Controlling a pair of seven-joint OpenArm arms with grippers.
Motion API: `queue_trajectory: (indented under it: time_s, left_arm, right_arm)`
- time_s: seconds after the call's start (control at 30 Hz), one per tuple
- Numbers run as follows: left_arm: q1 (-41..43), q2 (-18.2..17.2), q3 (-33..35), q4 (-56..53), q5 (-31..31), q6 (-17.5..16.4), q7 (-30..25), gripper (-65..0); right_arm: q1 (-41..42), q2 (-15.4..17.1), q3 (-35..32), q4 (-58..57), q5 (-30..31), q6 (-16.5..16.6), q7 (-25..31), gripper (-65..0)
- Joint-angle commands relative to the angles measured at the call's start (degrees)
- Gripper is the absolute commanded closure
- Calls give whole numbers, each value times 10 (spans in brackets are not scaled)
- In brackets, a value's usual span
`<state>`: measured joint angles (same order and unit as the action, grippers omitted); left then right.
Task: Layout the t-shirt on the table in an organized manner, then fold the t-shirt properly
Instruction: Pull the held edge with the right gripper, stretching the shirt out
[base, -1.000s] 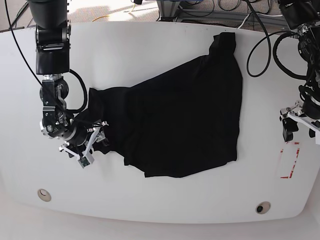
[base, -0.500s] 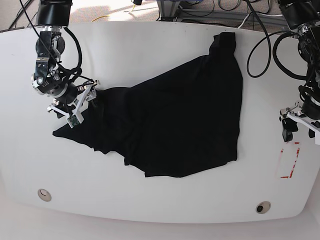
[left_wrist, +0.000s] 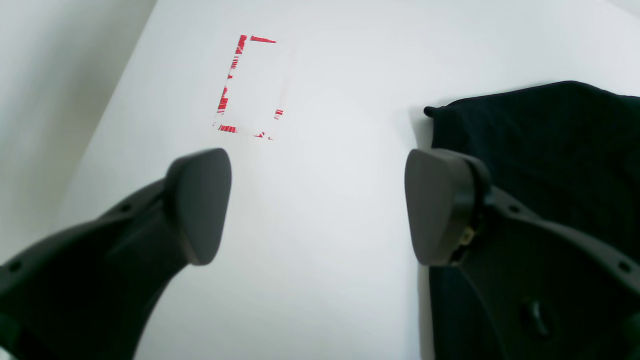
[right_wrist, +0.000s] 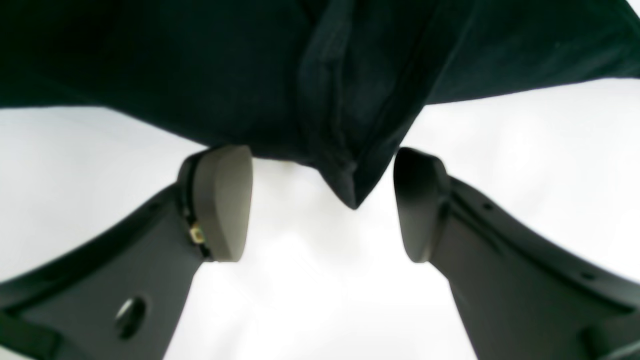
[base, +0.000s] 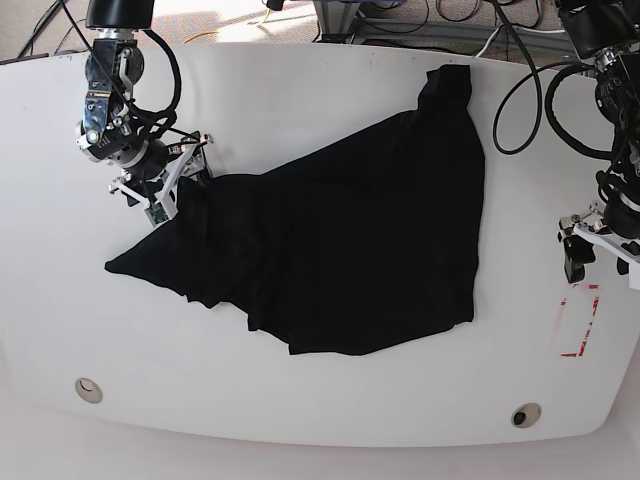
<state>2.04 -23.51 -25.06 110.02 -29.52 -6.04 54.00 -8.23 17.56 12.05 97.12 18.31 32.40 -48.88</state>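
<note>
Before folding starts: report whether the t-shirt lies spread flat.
Not flat. The t-shirt lies spread but rumpled and skewed on the table, edges doubled over.

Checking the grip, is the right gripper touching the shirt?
Apart. The right wrist view shows the open right gripper with the shirt corner between its fingers, white gaps on both sides.

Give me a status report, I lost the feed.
Right gripper open, a shirt point between its jaws, ungripped. Left gripper open, empty, beside the red tape rectangle. T-shirt spread crooked, unfolded.
</note>
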Motion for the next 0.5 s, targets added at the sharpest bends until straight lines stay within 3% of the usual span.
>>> queue_trajectory:
  time_s: [0.0,0.17,0.27,0.33,0.47]
  left_arm:
    - [-9,-10,8,9,-6,-2,-16,-514]
    - [-8,-10,10,9,-6,-2,-16,-514]
    - [-7,-10,10,9,-6,-2,-16,-514]
    - [-6,-10,10,9,-6,-2,-16,-514]
    - [-5,-10,10,9,-6,-2,-16,-514]
  right_arm:
    - [18,7,3,-15,8,0,37,-423]
    - [41,8,3,-60,8,0,53,-422]
    - [52,9,3,-81,8,5,54,-376]
    - [54,10,4,-88,7,16,54,-306]
    - [59,10,4,-92,3,33,54,-108]
